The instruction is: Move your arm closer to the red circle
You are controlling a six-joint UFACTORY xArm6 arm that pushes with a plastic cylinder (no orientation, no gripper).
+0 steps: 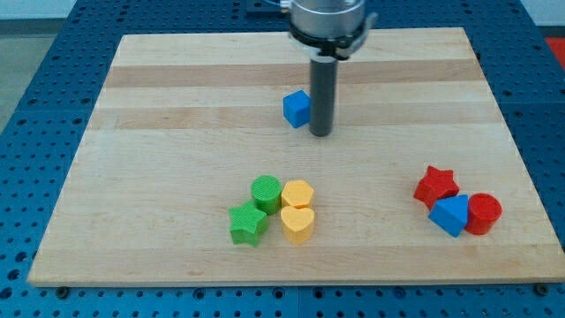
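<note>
Camera view: my tip [321, 134] on the wooden board [177, 88], just right of the blue cube [297, 109], maybe touching, hard to tell. Bare rod, no jaws, nothing held; arm above cut off at the view's top. Red circle [485, 213] well apart at lower right, partly hidden by the blue triangle [449, 215], red star [436, 186] beside. Green circle [266, 191], green star [248, 223], yellow hexagon [298, 193], yellow heart [297, 223] clustered bottom centre.
</note>
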